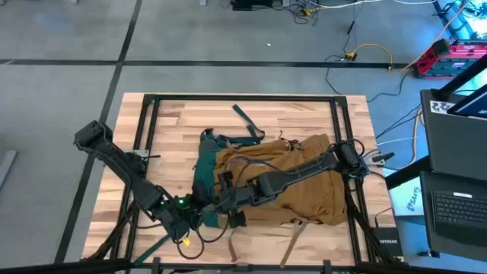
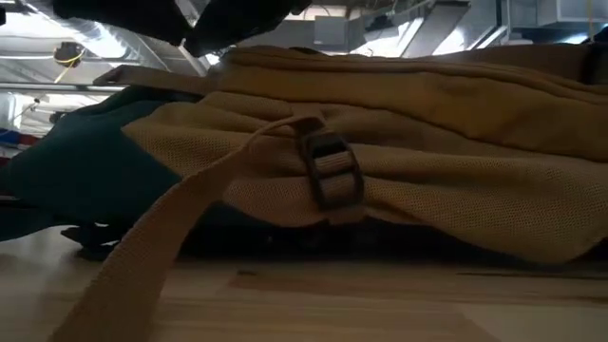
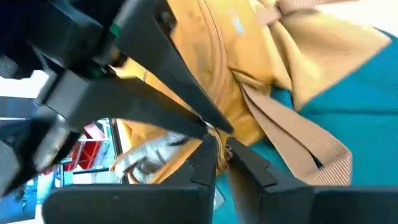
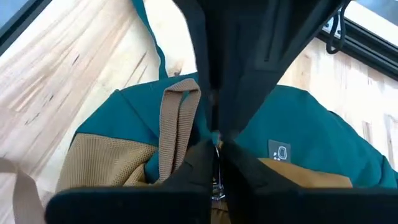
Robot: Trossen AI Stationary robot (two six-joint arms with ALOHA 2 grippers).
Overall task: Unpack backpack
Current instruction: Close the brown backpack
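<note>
The backpack (image 1: 304,179) lies flat at the middle of the wooden surface (image 1: 171,125), its tan body spreading toward three o'clock and its dark teal part (image 1: 204,171) toward nine o'clock. A teal strap (image 1: 247,122) trails off toward twelve o'clock, and tan straps (image 1: 293,247) run off toward six o'clock.

The left gripper (image 1: 199,213) sits at the pack's seven o'clock corner. In its wrist view the fingers (image 3: 205,165) are drawn narrow, pinching a small zipper pull (image 3: 219,152) at the tan seam.

The right gripper (image 1: 228,202) reaches across the pack from three o'clock and meets the same corner, just beside the left one. Its wrist view shows its fingers (image 4: 202,165) closed tight on a small metal pull (image 4: 216,140) where teal fabric meets tan, beside a tan webbing loop (image 4: 177,124).

From table height, a tan strap with a dark buckle (image 2: 331,171) crosses the front of the pack.
</note>
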